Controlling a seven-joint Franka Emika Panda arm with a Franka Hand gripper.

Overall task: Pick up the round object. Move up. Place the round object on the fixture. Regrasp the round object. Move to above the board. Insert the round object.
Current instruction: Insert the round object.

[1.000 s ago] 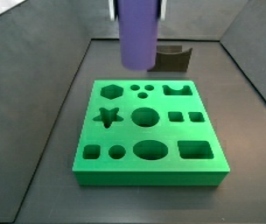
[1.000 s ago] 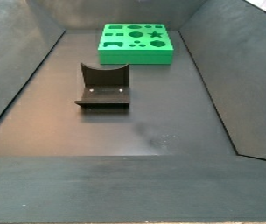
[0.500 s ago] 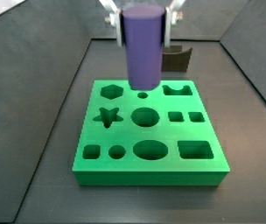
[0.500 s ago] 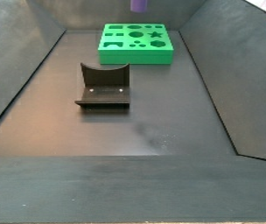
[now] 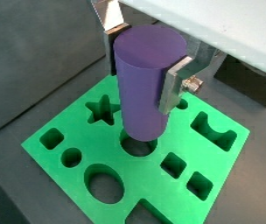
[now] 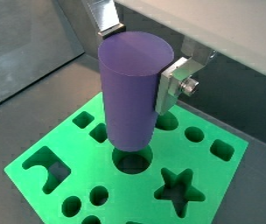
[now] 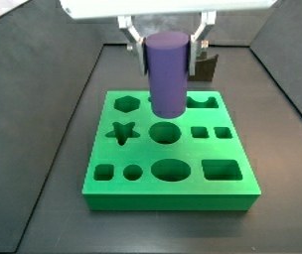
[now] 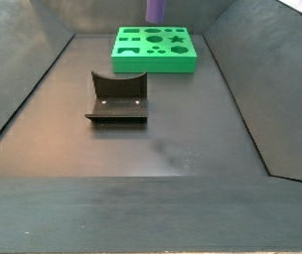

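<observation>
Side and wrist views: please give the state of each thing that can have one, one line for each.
Hand: above the board, shut on the round object.
Round object: upright, held, lower end over the board's central round hole, not yet inserted.
Board: flat on the floor, every visible hole empty.
Fixture: on the floor apart from the board, nothing on it.

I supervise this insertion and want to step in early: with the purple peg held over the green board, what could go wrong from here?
1. The round object hangs upright above the large round hole but is not yet in; a small offset could catch its end on the board.
2. The gripper clamps only the peg's upper part, so contact might tilt it.
3. The star hole and other cut-outs lie close by; drift could land it on the wrong edge.
</observation>
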